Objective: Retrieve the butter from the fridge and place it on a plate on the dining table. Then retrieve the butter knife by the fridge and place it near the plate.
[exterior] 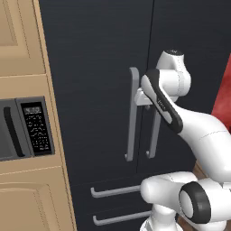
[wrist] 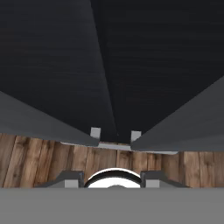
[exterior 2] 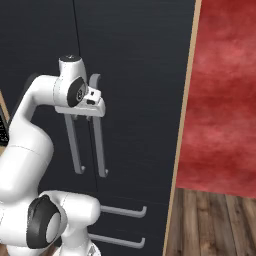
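The black two-door fridge (exterior: 99, 67) (exterior 2: 135, 75) stands shut in front of me. Its two long grey bar handles (exterior: 132, 122) (exterior: 154, 135) hang either side of the door seam. My gripper (exterior: 140, 97) (exterior 2: 87, 111) is up against the upper part of these handles and points downward along the doors. In the hand view the gripper (wrist: 112, 177) has its tips apart over the seam, with the left handle (wrist: 39, 122) and the right handle (wrist: 183, 127) running outside them and nothing between them. The butter, plate, dining table and butter knife are out of view.
A black microwave with a keypad (exterior: 22, 128) sits in tan cabinets (exterior: 22, 45) left of the fridge. Below the doors are drawers with horizontal grey handles (exterior: 115, 191) (exterior 2: 122, 211). A red wall (exterior 2: 225, 100) and wooden floor (exterior 2: 215, 225) lie to the right.
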Motion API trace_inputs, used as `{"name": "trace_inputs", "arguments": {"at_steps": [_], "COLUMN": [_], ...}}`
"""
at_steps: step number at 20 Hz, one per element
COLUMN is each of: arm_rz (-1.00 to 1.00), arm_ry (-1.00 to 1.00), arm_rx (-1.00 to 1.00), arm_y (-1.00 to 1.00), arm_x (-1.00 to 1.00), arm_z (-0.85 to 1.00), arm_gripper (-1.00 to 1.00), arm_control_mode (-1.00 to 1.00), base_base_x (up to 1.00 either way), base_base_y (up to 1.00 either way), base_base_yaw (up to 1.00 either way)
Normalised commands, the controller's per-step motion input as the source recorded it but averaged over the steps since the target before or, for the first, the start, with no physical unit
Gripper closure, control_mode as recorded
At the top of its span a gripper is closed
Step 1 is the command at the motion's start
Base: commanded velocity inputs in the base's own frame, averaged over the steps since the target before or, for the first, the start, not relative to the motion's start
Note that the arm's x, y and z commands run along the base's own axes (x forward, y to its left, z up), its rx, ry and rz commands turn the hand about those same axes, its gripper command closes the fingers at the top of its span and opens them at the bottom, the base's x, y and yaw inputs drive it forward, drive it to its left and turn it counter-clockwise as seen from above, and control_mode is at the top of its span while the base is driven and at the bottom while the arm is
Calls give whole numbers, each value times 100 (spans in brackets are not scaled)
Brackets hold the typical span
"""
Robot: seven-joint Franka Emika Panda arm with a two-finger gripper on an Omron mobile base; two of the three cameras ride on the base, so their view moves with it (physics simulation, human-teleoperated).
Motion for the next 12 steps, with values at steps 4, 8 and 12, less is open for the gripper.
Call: {"name": "trace_inputs", "arguments": {"at_steps": [4,8,12], "arm_rz": [0,0,0], "arm_ry": [0,0,0], "arm_rx": [0,0,0], "arm_y": [0,0,0], "arm_x": [0,0,0], "arm_z": [0,0,0], "arm_gripper": [-100,-100,-100], "arm_control_mode": [100,100,100], "base_base_x": [0,0,-32], "base_base_y": [0,0,0], "base_base_yaw": [0,0,0]}}
